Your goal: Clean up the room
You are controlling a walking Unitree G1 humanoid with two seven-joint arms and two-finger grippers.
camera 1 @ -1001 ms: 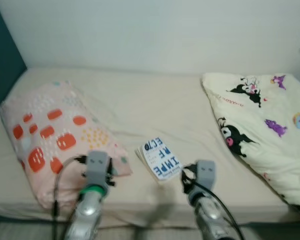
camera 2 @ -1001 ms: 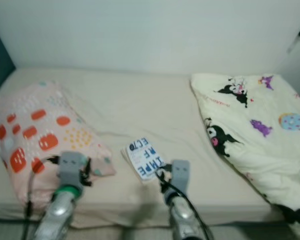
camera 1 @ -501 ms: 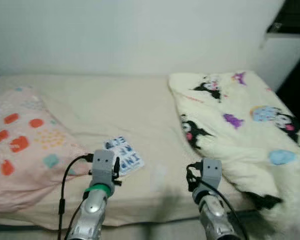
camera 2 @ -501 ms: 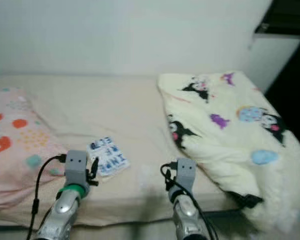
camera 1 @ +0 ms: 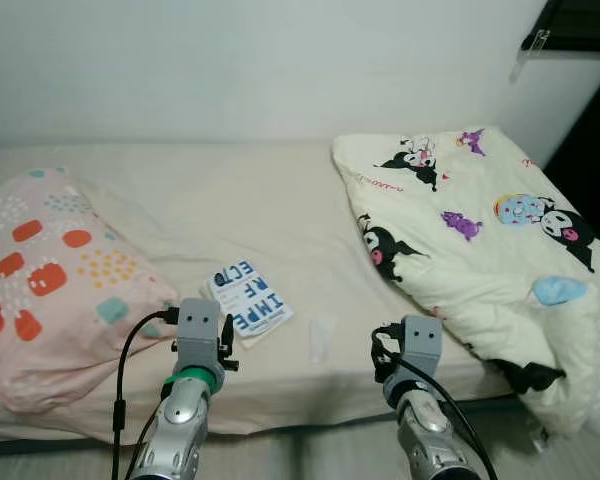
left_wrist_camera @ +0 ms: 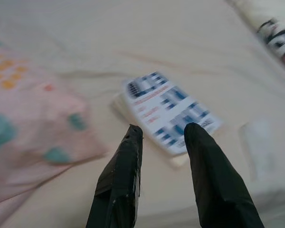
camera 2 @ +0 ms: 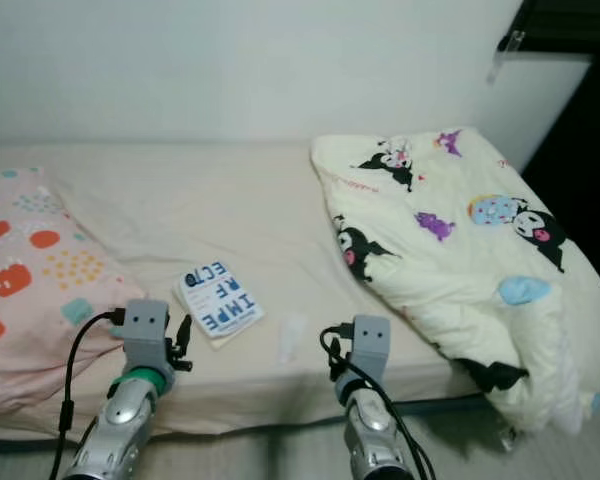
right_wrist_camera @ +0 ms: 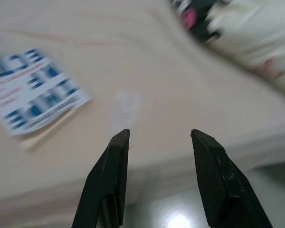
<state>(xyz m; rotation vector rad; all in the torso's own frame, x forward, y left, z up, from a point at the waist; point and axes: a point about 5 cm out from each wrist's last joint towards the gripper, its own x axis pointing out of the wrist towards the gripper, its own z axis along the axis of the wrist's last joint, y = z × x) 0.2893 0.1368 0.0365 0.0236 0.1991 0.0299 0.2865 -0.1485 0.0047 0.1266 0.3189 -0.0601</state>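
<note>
Left eye view shows you the approach step: both the left gripper (left_wrist_camera: 161, 130) and right gripper (right_wrist_camera: 159, 133) hover empty, jaws apart, at the bed's (camera 1: 240, 190) front edge, so reach next for the book (camera 1: 248, 301) lying there beside the pillow (camera 1: 55, 270).

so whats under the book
The book lies flat on the bed, its near corner beside the pillow. A small clear wrapper lies apart from it. Anything beneath the book is covered.
</note>
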